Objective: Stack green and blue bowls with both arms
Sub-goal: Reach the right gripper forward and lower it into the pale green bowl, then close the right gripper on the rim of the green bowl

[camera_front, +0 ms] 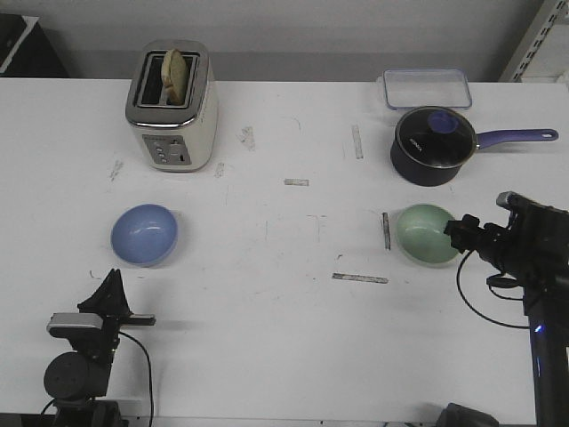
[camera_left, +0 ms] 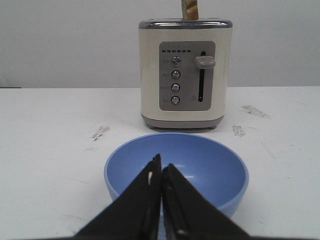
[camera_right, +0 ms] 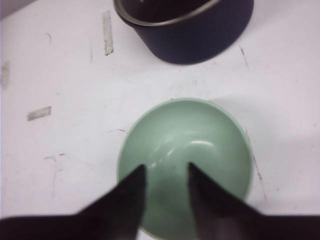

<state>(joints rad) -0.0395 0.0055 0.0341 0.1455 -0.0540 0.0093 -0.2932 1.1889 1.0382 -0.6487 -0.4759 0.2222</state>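
Altogether two bowls: blue bowl [camera_front: 144, 235], green bowl [camera_front: 428, 233], well apart.

I can read no text with certainty anywhere. My front view shows a small white mark on the glass lid of the navy saucepan [camera_front: 433, 145], likely a brand name, too small to make out. From my left wrist, the cream toaster [camera_left: 185, 74] shows a grey control panel with four round buttons, each with tiny lettering beside it, blurred past reading, and a row of small dots above them. My right wrist view shows no writing.
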